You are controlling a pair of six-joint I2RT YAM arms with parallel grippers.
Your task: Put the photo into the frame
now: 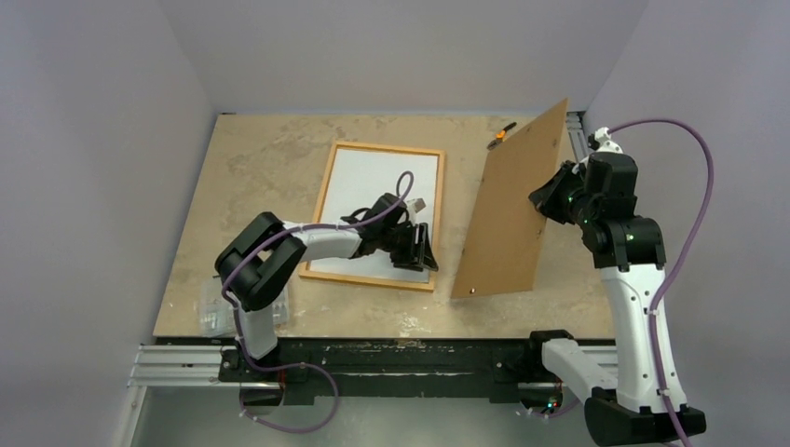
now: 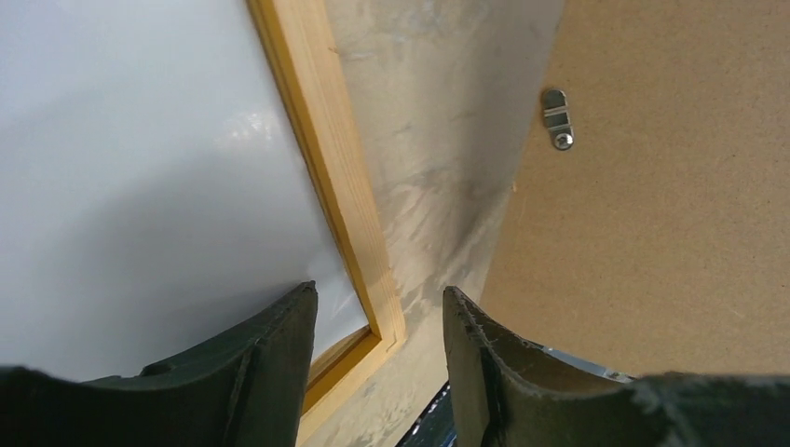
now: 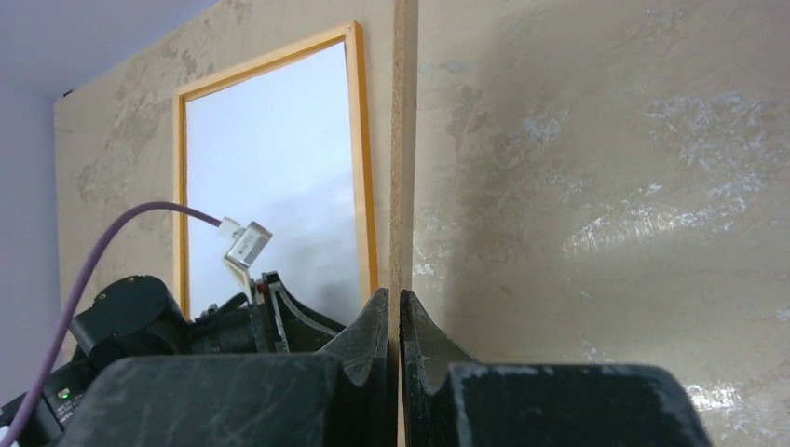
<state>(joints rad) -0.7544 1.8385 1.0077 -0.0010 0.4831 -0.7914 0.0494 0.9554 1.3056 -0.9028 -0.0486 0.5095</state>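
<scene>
The frame [image 1: 388, 147] lies flat at mid-table, its border orange from above and pale wood in the left wrist view [image 2: 326, 149]. A plain white sheet [image 1: 373, 182] fills it; no printed photo side shows. My left gripper [image 1: 416, 253] is open and empty, low over the frame's near right corner [image 2: 379, 307]. My right gripper [image 1: 543, 200] is shut on the edge of the brown backing board [image 1: 512, 205], holding it tilted up with its left edge lowest, right of the frame. The right wrist view shows the board edge-on [image 3: 404, 140] between the jaws [image 3: 401, 303].
A metal turn clip [image 2: 557, 118] sits on the board's face. A small orange and black item [image 1: 501, 133] lies at the back of the table. A clear plastic piece [image 1: 216, 312] lies at the near left edge. Walls close in on three sides.
</scene>
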